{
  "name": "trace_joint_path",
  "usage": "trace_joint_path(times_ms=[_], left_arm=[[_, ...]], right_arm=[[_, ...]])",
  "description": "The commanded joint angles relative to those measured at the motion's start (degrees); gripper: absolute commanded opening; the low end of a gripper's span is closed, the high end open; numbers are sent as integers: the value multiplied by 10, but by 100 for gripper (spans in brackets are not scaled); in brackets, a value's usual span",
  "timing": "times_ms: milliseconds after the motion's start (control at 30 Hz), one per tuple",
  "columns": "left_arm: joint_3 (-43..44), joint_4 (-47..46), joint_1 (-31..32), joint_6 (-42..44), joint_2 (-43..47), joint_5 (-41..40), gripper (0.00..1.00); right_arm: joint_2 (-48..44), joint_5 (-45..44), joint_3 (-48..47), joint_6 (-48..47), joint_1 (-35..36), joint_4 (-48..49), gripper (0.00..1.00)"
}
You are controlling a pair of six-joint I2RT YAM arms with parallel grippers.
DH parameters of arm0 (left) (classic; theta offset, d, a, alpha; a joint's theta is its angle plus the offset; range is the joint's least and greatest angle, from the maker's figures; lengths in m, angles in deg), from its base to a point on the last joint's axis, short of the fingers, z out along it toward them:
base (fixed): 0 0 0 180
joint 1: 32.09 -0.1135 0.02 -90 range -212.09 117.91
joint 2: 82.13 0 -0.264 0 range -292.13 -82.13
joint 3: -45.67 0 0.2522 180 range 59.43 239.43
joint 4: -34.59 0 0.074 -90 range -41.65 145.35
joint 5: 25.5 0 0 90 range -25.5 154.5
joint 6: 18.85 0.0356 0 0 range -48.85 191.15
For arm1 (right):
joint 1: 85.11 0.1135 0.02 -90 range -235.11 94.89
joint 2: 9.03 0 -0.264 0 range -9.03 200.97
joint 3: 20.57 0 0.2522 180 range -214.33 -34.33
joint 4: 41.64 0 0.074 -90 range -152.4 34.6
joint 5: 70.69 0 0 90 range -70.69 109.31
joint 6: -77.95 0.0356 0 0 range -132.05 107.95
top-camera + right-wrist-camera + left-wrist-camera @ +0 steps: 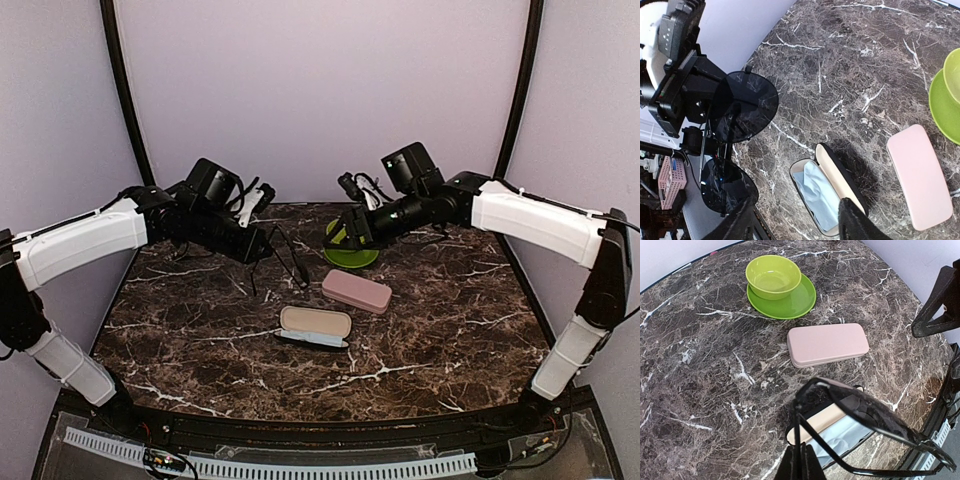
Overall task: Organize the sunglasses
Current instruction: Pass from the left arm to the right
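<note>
One pair of thin-framed, round-lensed sunglasses [742,107] above veined marble [840,50].

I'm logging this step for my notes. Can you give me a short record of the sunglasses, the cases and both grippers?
sunglasses: black frame, dark lenses, unfolded, held up off the table
left gripper: shut on the sunglasses
right gripper: open, holding nothing
open case: lid up, pale blue cloth inside, no glasses in it
pink case: closed, flat on the table
green bowl: sits on green plate
</note>
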Motion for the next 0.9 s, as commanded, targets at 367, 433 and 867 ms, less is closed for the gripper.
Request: trace_joint_path(times_ms=[367, 433, 867], left_arm=[[10, -18, 4, 10, -9, 1, 0], [9, -19, 4, 10, -8, -1, 0], [4, -37, 4, 20, -8, -1, 0]], right_arm=[[-20, -25, 33, -7, -1, 42, 18], [-22, -29, 32, -10, -1, 41, 45], [-22, 119, 86, 82, 0, 194, 100]])
